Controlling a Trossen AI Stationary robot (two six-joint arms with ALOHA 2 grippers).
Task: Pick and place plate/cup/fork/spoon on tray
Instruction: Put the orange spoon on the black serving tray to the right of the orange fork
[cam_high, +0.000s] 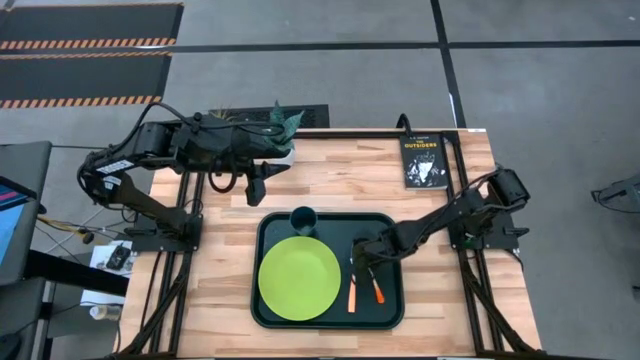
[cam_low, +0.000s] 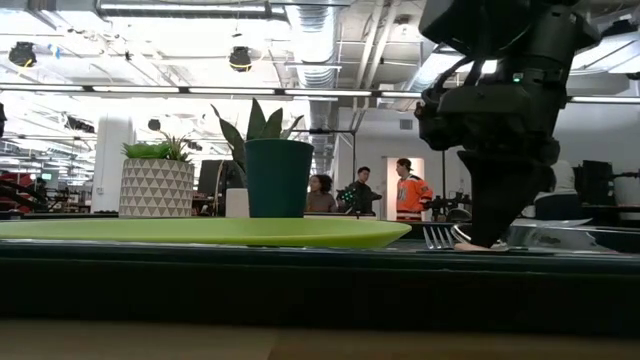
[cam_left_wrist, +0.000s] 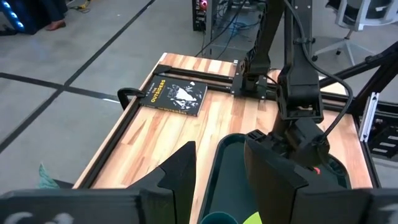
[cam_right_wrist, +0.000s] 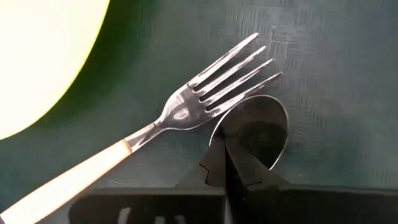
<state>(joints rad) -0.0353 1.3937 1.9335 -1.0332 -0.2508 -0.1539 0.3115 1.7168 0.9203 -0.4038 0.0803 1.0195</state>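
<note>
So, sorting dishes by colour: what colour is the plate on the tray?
Plain lime green; the plate shows best in the high view.

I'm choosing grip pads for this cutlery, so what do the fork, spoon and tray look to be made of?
The fork has polished metal tines that mirror the light and a matte, probably plastic handle. The spoon has a shiny metal bowl with dark reflections. The tray looks like dark green plastic with a fine woven texture, though that is less certain.

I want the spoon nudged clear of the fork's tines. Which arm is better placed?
The right: its gripper is down on the tray, fingers at the spoon beside the fork. The left gripper hovers off the tray.
</note>
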